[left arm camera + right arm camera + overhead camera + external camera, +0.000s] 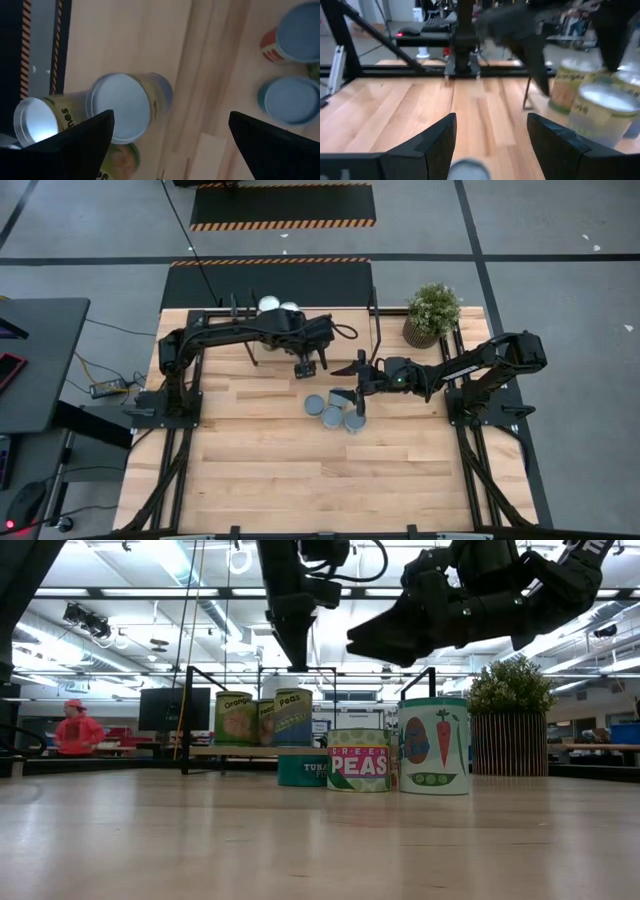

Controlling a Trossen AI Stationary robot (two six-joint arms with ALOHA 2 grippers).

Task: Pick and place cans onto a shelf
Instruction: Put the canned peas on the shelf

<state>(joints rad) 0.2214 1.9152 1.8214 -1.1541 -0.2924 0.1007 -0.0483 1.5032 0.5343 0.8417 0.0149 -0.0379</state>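
While half of the cans are sitting in a little cluster near the middle of the table (250,470), four are already standing up on the shelf (230,751) at the far side. From table height I'm making out an orange-labelled can (236,718), a peas one (293,717) and a third can (266,722) tucked between them that I can't read. The table bunch is showing a low tuna can (302,767), a green peas can (359,760) touching it, and a taller can with a carrot and peas drawn on it (434,745) just beside that. From above, that group is looking like four grey lids packed close together.

Left gripper (170,135) is hanging over the shelf's cans with its fingers spread wide, nothing between them. Right gripper (490,145) is hovering just above the table cluster, fingers parted and empty, with one grey lid (467,170) showing right below the gap.

Off to the far right corner a potted plant (432,315) is sitting, and someone in a red top (78,728) is standing way back in the room.
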